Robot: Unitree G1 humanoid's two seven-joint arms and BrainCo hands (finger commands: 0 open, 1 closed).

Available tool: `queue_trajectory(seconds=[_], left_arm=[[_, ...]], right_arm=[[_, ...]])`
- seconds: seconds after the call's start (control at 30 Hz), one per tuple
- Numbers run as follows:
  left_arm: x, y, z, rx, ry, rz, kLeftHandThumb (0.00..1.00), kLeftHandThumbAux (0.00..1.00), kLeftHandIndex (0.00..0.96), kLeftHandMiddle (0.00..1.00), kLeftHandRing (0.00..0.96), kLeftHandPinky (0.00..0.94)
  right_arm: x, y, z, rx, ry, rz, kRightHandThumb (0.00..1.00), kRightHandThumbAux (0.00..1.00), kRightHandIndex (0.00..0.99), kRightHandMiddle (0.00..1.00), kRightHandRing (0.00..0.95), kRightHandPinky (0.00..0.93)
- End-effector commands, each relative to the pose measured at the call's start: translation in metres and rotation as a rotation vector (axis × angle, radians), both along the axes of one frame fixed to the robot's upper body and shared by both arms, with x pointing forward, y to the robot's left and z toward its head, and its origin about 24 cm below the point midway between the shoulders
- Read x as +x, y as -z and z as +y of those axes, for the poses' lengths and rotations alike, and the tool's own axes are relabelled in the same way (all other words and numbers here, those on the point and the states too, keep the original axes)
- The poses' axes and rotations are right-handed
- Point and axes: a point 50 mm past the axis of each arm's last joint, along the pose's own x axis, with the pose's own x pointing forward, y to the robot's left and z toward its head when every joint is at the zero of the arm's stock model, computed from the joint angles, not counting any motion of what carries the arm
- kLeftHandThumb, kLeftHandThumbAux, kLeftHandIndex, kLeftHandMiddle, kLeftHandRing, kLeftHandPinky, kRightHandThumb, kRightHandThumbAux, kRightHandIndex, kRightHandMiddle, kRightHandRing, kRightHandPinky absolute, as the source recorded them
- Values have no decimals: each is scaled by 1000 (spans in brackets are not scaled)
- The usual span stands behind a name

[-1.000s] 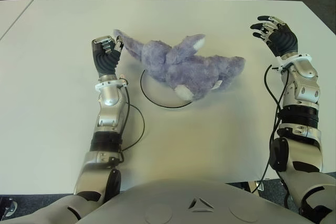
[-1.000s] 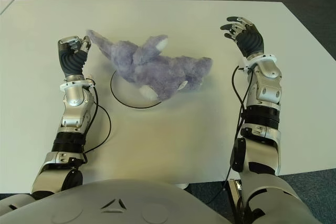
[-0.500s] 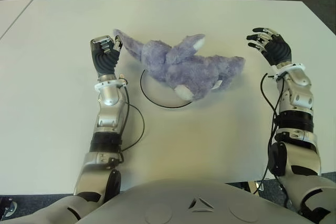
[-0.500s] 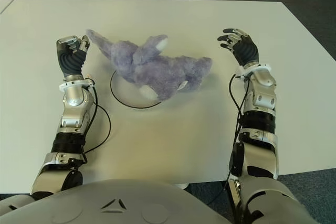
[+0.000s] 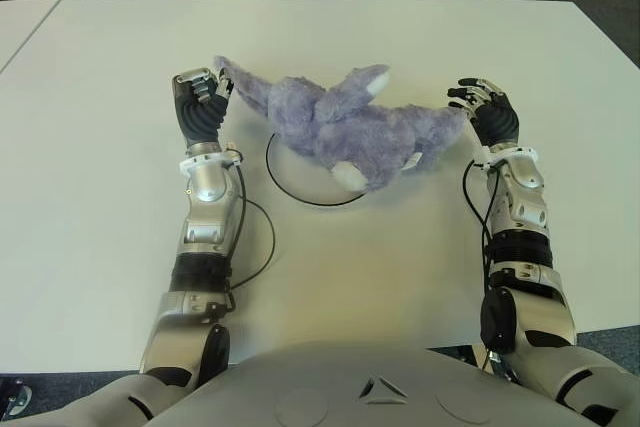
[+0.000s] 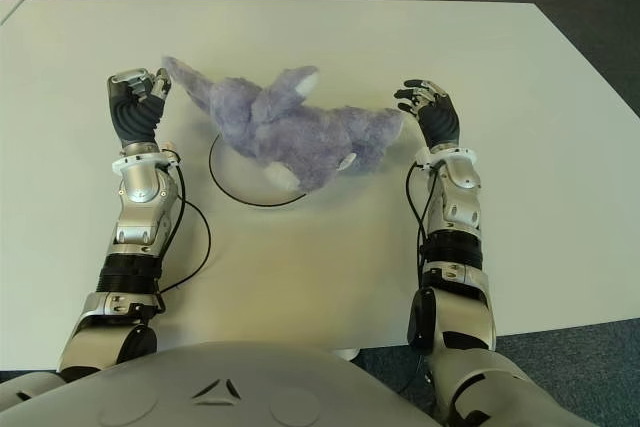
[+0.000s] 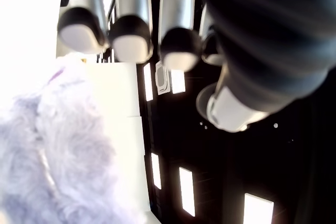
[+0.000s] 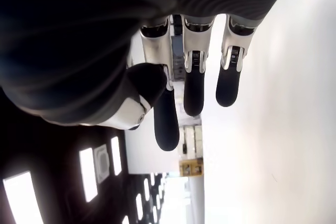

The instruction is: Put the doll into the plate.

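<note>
The purple plush doll [image 5: 345, 127] lies across the far rim of the plate [image 5: 300, 192], a thin dark ring on the white tabletop [image 5: 400, 267], its tail by my left robot hand [image 5: 203, 102] and its head by my right robot hand [image 5: 487, 112]. It looks soft, light and floppy, so I'd grip the thick middle. My left fingers are curled beside the tail, though whether they pinch it is hidden; my right fingers are spread and empty.

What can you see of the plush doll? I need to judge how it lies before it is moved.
The doll is a fluffy lilac plush animal with white-tipped limbs. It lies sprawled on the white table, partly covering the far side of the black-rimmed plate. The left hand shows at its tail end; the open right hand is close beside its other end. Contact cannot be told.
</note>
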Motion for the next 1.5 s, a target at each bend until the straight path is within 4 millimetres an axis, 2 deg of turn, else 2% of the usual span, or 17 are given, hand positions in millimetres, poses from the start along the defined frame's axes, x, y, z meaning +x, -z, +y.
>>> queue_trajectory(seconds=[0.03, 0.6, 1.1, 1.5], left_arm=[[-30, 54, 4, -19, -35, 230, 540, 749, 836, 902, 913, 909], [-30, 54, 2, -30, -43, 230, 550, 748, 837, 904, 915, 913], [-30, 55, 1, -48, -24, 217, 540, 757, 835, 902, 913, 906], [-30, 55, 1, -47, -34, 223, 515, 772, 836, 903, 913, 910]], right_arm=[[1, 11, 5, 21, 70, 16, 835, 682, 404, 505, 630, 622], [-8, 38, 21, 47, 332, -21, 839, 680, 405, 557, 714, 667], [-15, 41, 29, -67, 359, -35, 851, 672, 427, 560, 786, 784], [-23, 42, 28, -73, 372, -13, 853, 672, 427, 559, 830, 844]])
